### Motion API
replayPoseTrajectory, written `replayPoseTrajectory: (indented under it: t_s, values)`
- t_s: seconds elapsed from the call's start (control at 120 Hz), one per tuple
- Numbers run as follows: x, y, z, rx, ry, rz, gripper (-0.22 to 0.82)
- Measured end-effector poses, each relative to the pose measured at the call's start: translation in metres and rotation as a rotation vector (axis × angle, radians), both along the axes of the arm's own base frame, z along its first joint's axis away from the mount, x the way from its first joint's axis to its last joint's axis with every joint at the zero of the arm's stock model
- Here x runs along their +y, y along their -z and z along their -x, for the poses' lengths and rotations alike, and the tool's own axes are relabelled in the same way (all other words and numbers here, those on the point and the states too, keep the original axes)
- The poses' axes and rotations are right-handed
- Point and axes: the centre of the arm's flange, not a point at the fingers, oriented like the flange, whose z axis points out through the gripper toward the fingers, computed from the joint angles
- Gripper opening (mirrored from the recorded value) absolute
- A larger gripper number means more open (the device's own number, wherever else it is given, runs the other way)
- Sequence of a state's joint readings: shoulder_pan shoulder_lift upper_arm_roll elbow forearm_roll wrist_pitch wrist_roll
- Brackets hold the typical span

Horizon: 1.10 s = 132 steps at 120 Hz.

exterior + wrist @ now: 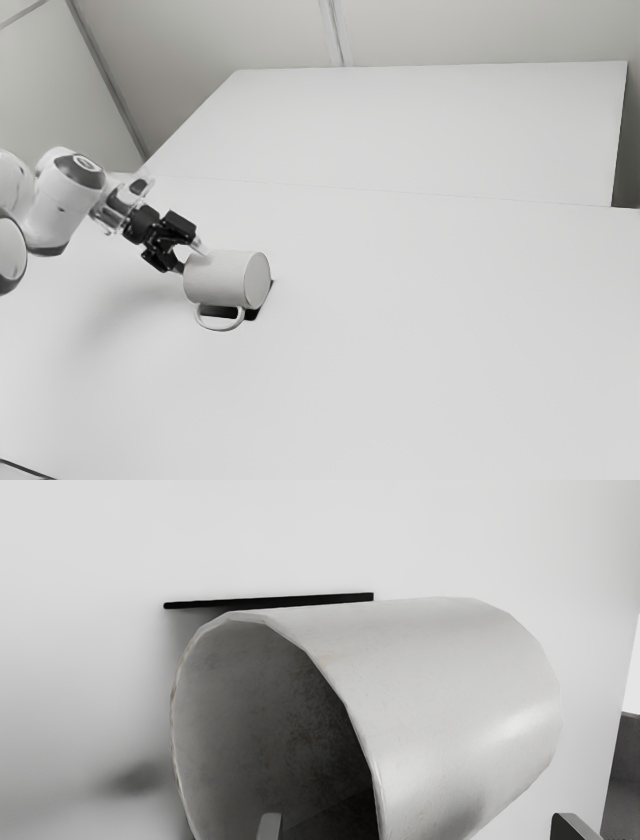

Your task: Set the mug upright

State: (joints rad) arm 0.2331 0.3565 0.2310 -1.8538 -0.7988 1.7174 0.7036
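Likely stiff, slippery (maybe brittle); take the sideways mug (pixel 222 278) by its rim (pixel 377 790), between fingers (pixel 270 826) spread astride it.

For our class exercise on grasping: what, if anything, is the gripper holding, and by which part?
Nothing is held: the gripper stands open at the mouth of the tipped mug.

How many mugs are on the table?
1. The mug lies on its side on the table, its mouth toward my gripper, beside a black flat thing that it partly hides.
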Motion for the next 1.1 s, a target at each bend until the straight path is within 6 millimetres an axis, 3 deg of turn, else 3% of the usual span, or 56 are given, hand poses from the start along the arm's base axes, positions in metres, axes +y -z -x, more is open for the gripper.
replayPoseTrajectory:
  t_s: [0.167,0.275,0.492,0.667,0.783,0.925,1.1]
  values:
    - [-0.015,0.013,0.014,-0.015,-0.016,0.036,0.57]
    - [-0.022,0.003,0.012,-0.051,-0.012,0.035,0.48]
    - [-0.046,-0.016,0.001,-0.107,0.034,0.025,0.31]
    - [-0.075,-0.032,-0.024,-0.150,0.092,0.006,0.20]
    - [-0.091,-0.031,-0.031,-0.154,0.107,0.003,0.16]
    - [-0.095,-0.027,-0.035,-0.149,0.099,0.000,-0.01]
    - [-0.100,-0.039,-0.044,-0.172,0.093,-0.001,-0.12]
